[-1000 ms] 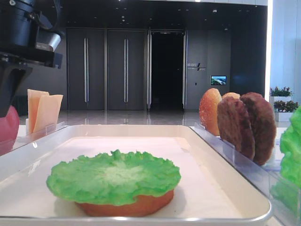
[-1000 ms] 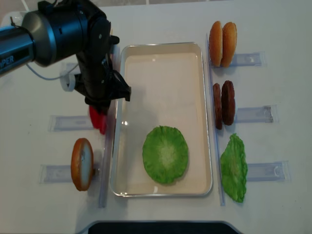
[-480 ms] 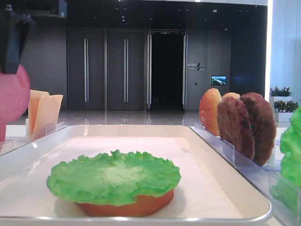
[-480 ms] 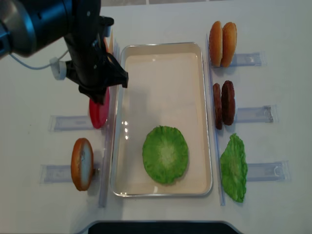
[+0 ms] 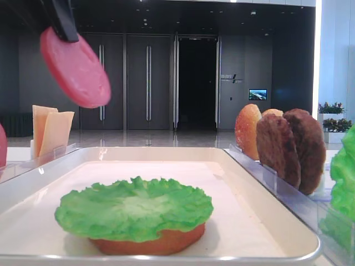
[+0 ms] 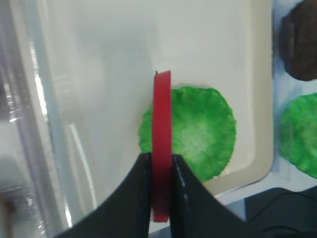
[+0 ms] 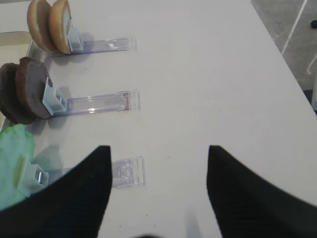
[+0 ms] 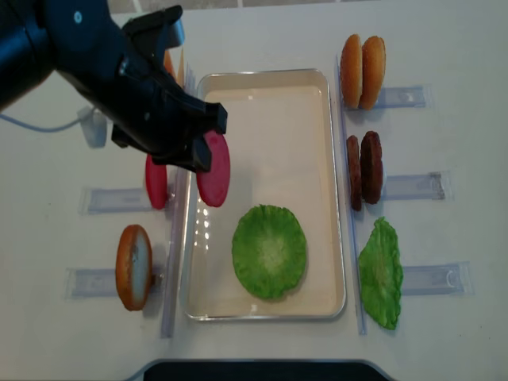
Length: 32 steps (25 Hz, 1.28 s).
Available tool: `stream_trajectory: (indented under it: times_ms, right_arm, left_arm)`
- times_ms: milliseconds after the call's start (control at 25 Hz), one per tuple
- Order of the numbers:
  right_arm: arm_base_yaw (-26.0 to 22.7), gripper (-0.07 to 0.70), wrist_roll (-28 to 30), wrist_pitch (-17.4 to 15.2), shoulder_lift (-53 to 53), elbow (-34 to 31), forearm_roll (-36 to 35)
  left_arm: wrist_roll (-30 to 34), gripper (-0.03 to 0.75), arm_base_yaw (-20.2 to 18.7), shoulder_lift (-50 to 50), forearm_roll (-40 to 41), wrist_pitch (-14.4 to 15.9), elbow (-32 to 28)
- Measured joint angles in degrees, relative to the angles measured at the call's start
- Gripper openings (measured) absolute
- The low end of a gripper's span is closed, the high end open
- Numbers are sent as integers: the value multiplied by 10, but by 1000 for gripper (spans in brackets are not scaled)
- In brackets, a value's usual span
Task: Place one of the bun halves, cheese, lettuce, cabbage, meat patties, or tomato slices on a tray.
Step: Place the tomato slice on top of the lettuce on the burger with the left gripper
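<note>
Low front view
Tomato slice: held up in the air, upper left, well above the tray; its flat face is tilted toward the camera and its top edge sits under a dark finger.
Tray contents: a lettuce leaf lying flat on a bun half, near the front rim.
Surroundings: cheese slices upright at left; buns and meat patties on edge in a clear rack along the right rim.

Right wrist view
Right gripper: jaws spread wide, nothing between them, above bare table.
Nearby: three clear racks, with bun halves, patties and a green leaf at the left edge.

Left wrist view
Left gripper: closed tight on the tomato slice, pinching its lower part from both faces.
Orientation: slice seen edge-on, standing upright, its long axis running up the picture.
Obstruction: the slice covers the left part of the lettuce on the tray behind it.

Overhead view
Position: held slice sits over the tray's left side, just inside the rim, apart from the lettuce.
Left gripper: reaches in from the left.
Other items: second tomato slice in its rack outside the rim; bun half below it; spare lettuce leaf at right.
</note>
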State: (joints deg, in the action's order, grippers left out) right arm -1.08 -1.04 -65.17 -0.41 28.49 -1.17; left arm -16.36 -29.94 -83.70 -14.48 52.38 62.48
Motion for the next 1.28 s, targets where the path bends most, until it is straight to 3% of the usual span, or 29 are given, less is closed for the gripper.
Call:
stream_trajectory:
  times_ms: [200, 320, 440, 640, 1280]
  right_arm:
    - [0, 433, 0, 0, 0, 0, 0]
    - [0, 433, 0, 0, 0, 0, 0]
    - [0, 433, 0, 0, 0, 0, 0]
    - [0, 433, 0, 0, 0, 0, 0]
    - [0, 433, 0, 0, 0, 0, 0]
  left_arm:
    - [178, 57, 0, 48, -197, -92, -98]
    - [297, 57, 0, 59, -305, -117, -141]
    - [335, 57, -1, 59, -337, -131, -165]
    - [345, 57, -1, 59, -358, -157, -177]
    - [466, 57, -1, -57, -481, -123, -178]
